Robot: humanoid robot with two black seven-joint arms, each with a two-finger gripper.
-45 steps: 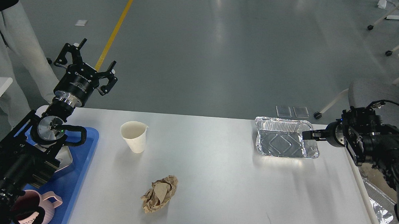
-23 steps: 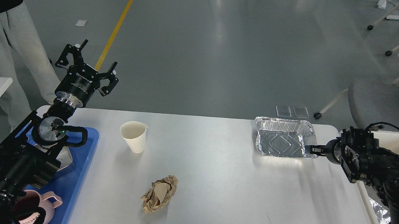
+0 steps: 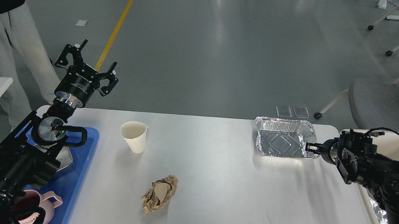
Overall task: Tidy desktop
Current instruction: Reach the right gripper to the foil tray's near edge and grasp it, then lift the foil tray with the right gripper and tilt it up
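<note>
The right pincer (image 3: pixel 308 147) has shifted over the last second: it reached in over the right rim of the foil tray (image 3: pixel 285 137) a moment ago, and now its tips sit lower, right at the tray's near right corner, by the far right corner of the desk (image 3: pixel 216 180). The tray itself has hardly moved, so whatever was tried has not yet carried it anywhere. From where I stand the fingers look pressed close at the foil lip, but they are small and dark and I cannot tell whether they grip it or only touch it. The left pincer (image 3: pixel 87 58) has kept its place, raised above the far left corner of the desk with its fingers spread and nothing in them, over the blue tray (image 3: pixel 86 154) that lies along the left edge. The paper cup (image 3: pixel 134 136) stands upright toward the far left of the desk and the crumpled brown paper (image 3: pixel 159 193) lies nearer the front edge, both untouched. My guess is the tidying is at an early stage, with the foil tray the item in hand and three loose things on the desk to clear.
</note>
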